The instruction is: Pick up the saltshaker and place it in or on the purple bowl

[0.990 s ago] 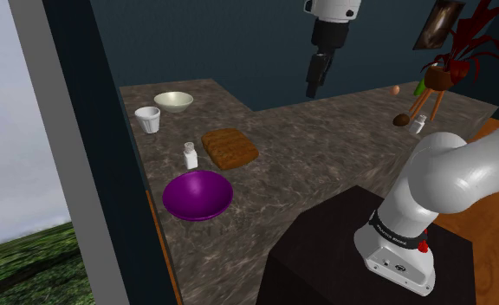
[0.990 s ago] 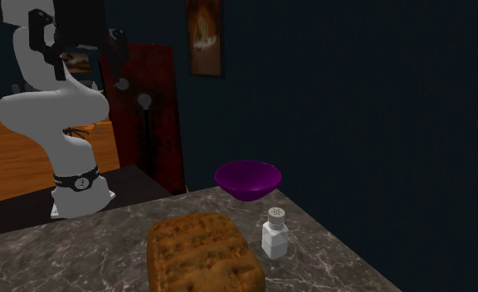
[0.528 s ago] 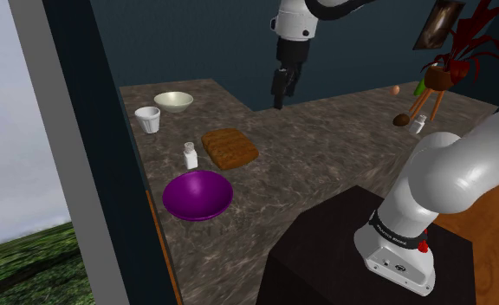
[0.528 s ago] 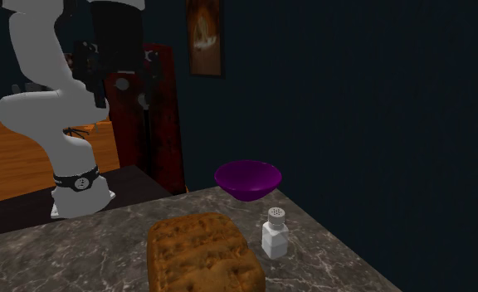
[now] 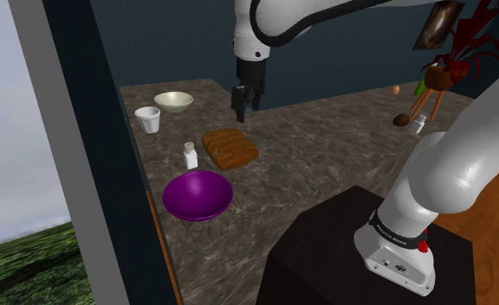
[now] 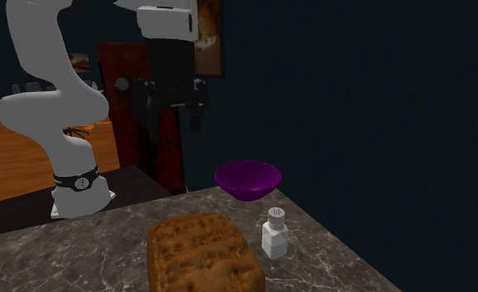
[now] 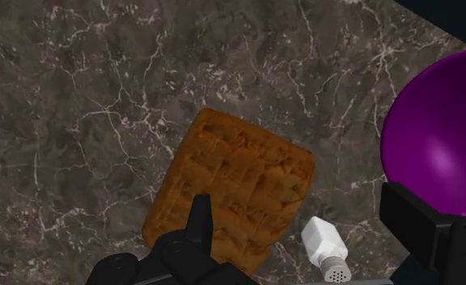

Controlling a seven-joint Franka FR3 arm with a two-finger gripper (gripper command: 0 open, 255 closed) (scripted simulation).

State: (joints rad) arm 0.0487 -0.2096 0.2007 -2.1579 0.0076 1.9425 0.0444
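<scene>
I have the pincer (image 7: pixel 298 199) released, with its two black fingers (image 7: pixel 197 223) standing well apart and clasping nothing. It hangs in the air above the marbled counter (image 7: pixel 78 121), pointing down at it. In the shoulder view the pincer (image 5: pixel 238 113) hangs from the white arm, which arches over from the stand. In the second exterior view the pincer (image 6: pixel 173 123) is up above the things on the counter.

Straight below it lies the brown slab of bread (image 7: pixel 231 190), flat on the stone, and one finger crosses its near corner in the wrist view. Next out is the saltshaker (image 7: pixel 324 247), white with a holed cap. It shows in the gap between the fingers, nearer the one on the bowl's side, and neither finger touches it. It stands upright on the counter (image 5: pixel 326 147), just beside the bread (image 5: pixel 230 148) and between it and the purple bowl (image 5: pixel 197 194).

The purple bowl (image 7: pixel 438 146) sits beyond that same finger, past the saltshaker (image 5: pixel 190 156), and it holds nothing. The second exterior view agrees: the saltshaker (image 6: pixel 275 232) is apart from the purple bowl (image 6: pixel 247 178) and close to the bread (image 6: pixel 202 253).

Farther from the pincer, on the opposite side from the purple bowl, stand a white cup (image 5: pixel 148 119) and a pale bowl (image 5: pixel 173 101).
</scene>
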